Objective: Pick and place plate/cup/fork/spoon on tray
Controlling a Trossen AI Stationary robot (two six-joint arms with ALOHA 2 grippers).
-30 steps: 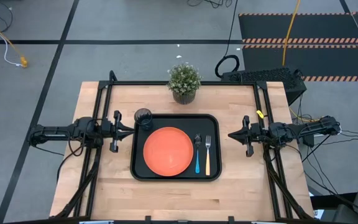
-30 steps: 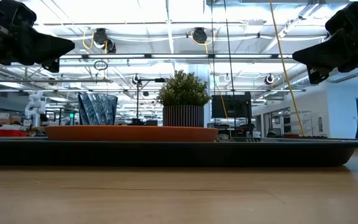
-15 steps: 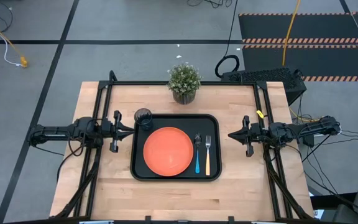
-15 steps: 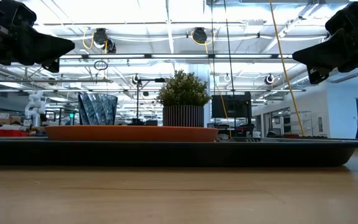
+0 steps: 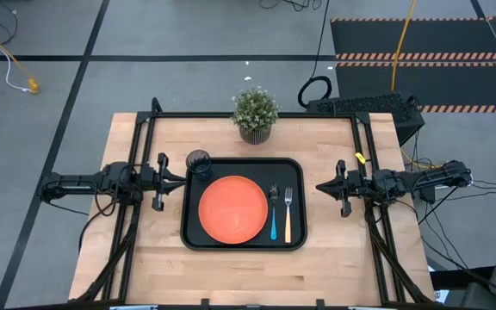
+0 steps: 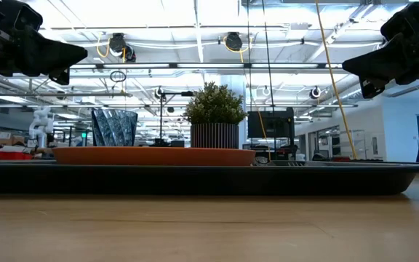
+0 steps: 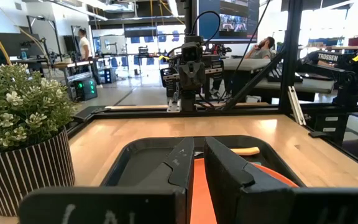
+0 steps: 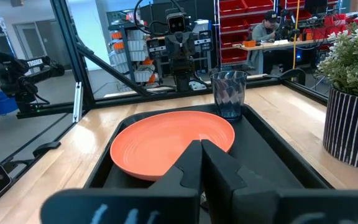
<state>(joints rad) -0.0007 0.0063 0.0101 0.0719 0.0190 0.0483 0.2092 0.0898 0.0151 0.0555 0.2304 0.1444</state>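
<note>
With round orange plate [image 5: 232, 208], grey tumbler cup [image 5: 198, 161], orange-handled fork [image 5: 288, 215] and blue-handled spoon [image 5: 274, 216] all on black rectangular tray [image 5: 244, 243], task looks finished, left gripper [image 5: 179, 182] slightly parted and empty, right gripper [image 5: 321, 185] closed and empty, nothing left to pick.

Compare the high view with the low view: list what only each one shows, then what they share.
Only the high view shows the whole fork and spoon, lying side by side on the tray to the right of the plate, and the whole tabletop with each arm parked off its own side of the tray.

Only the low view shows the room behind the table, with its ceiling lights, and the plate's thin profile.

Both show the tray, the plate, the heads of the fork and the spoon, the cup at the tray's far left corner, the potted plant beyond it, the left gripper and the right gripper.
</note>
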